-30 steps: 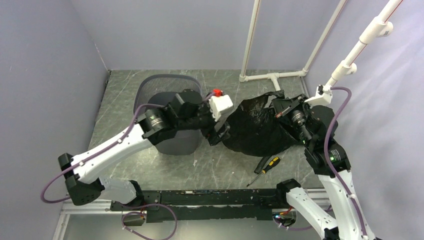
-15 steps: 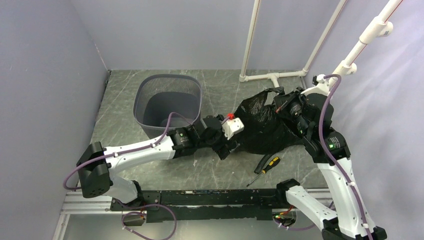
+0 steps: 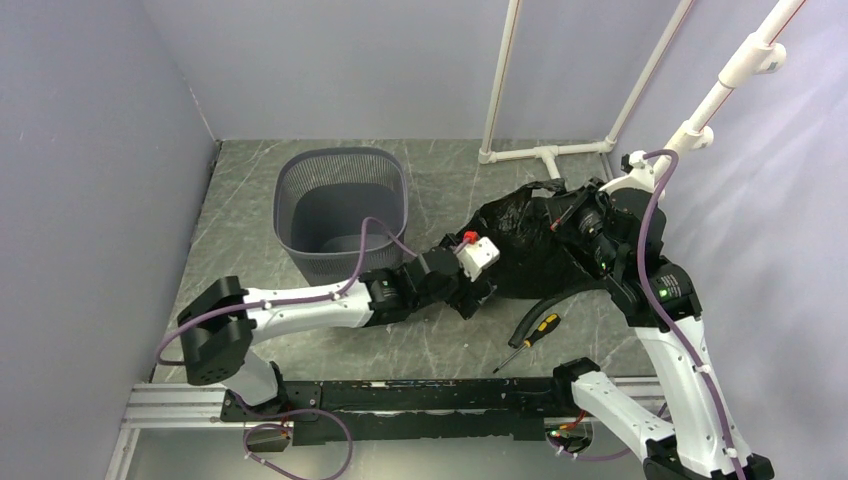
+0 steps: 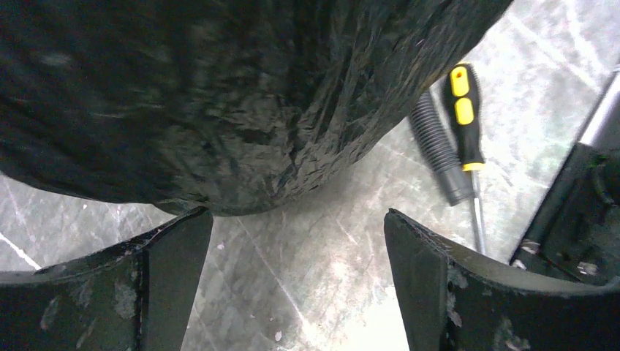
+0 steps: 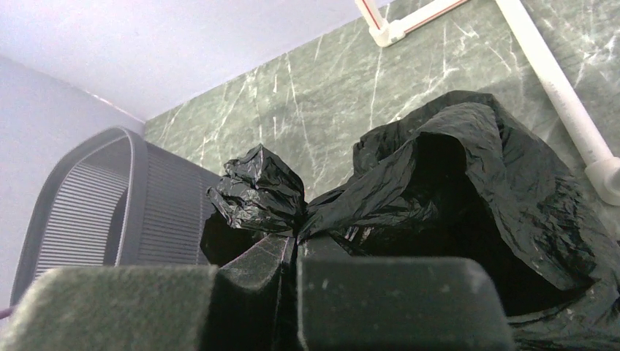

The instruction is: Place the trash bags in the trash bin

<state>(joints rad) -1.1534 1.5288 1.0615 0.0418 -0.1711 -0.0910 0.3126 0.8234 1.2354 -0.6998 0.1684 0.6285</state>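
Clearly we have our right gripper (image 5: 296, 245) pinching a gathered fold of the trash bag (image 5: 468, 161), while our left gripper (image 4: 294, 217) gapes wide beside its bulge.

Surface: green-grey marbled tabletop (image 3: 440, 170)
Left: dark grey mesh wastebasket (image 3: 330, 262)
Right: wrinkled glossy black plastic bag (image 3: 525, 255), one end raised
Front: yellow-and-black screwdriver (image 3: 535, 331) beside ribbed black hose (image 4: 431, 139)
Back: white pipe frame (image 3: 545, 152)

trash bin (image 3: 322, 262) left, trash bags (image 3: 530, 255) right
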